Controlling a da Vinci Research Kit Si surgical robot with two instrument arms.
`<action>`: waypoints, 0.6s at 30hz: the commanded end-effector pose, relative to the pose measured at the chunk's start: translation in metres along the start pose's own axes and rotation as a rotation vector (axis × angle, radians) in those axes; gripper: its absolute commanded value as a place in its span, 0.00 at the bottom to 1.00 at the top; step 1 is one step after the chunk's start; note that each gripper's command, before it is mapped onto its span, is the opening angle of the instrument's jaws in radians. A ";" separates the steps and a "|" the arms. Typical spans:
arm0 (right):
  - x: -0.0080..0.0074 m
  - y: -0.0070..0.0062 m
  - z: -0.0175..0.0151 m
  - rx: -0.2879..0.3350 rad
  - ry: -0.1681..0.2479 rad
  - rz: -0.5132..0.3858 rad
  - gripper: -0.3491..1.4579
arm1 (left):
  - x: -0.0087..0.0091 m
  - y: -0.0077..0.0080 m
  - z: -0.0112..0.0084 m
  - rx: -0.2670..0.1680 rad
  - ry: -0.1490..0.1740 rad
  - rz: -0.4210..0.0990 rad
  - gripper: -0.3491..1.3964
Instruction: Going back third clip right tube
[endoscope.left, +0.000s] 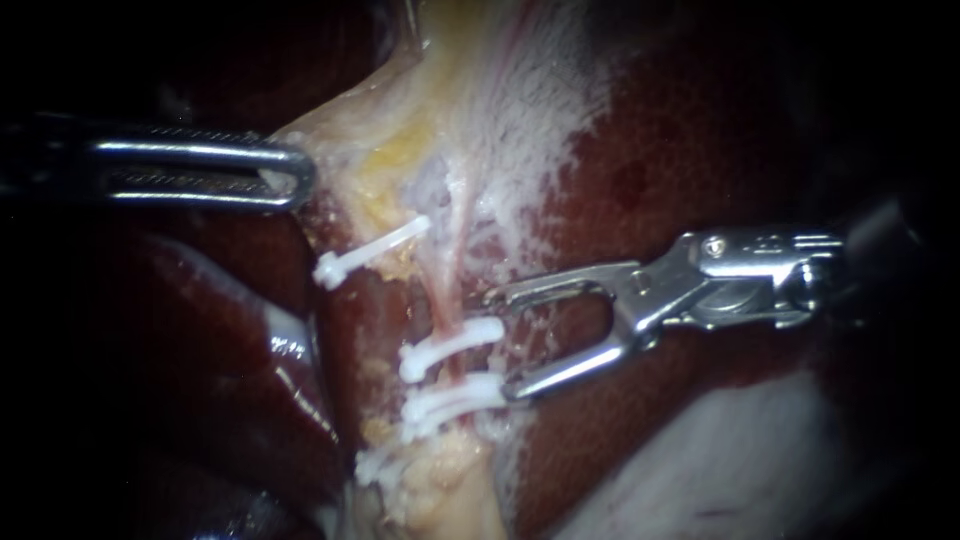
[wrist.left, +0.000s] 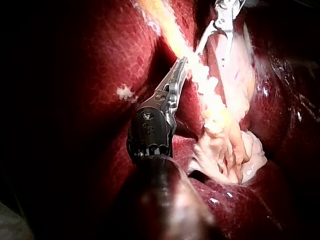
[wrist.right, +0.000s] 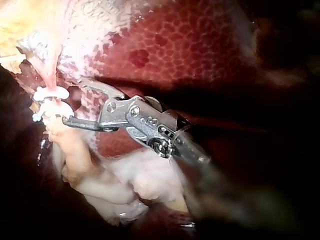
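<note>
Seemingly the clipping is done: white clips (endoscope.left: 450, 342) cross the right tube (endoscope.left: 447, 290), so my right instrument (endoscope.left: 500, 343), jaws spread empty beside them, need only withdraw while my left instrument (endoscope.left: 290, 176) pinches pale tissue (endoscope.left: 345, 125).

Two instruments show, the left instrument (endoscope.left: 295, 176) and the right instrument (endoscope.left: 503, 342), plus four white clips (endoscope.left: 372, 254) (endoscope.left: 450, 345) (endoscope.left: 455, 396) (endoscope.left: 378, 465).

Dark red liver (endoscope.left: 700, 130) w/ mottled surface; pale yellowish tissue (endoscope.left: 390, 170) strip btwn its lobes.
</note>
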 end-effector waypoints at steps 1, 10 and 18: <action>0.0002 -0.0001 -0.0005 -0.005 0.000 -0.009 0.52 | 0.0001 0.0001 0.0001 0.000 0.000 0.000 0.00; 0.0008 -0.0007 -0.0034 -0.031 0.000 -0.046 0.52 | 0.0004 0.0006 0.0002 0.000 0.000 0.001 0.00; 0.0014 -0.0012 -0.0053 -0.045 -0.001 -0.072 0.52 | 0.0008 0.0011 0.0003 0.000 -0.001 0.003 0.00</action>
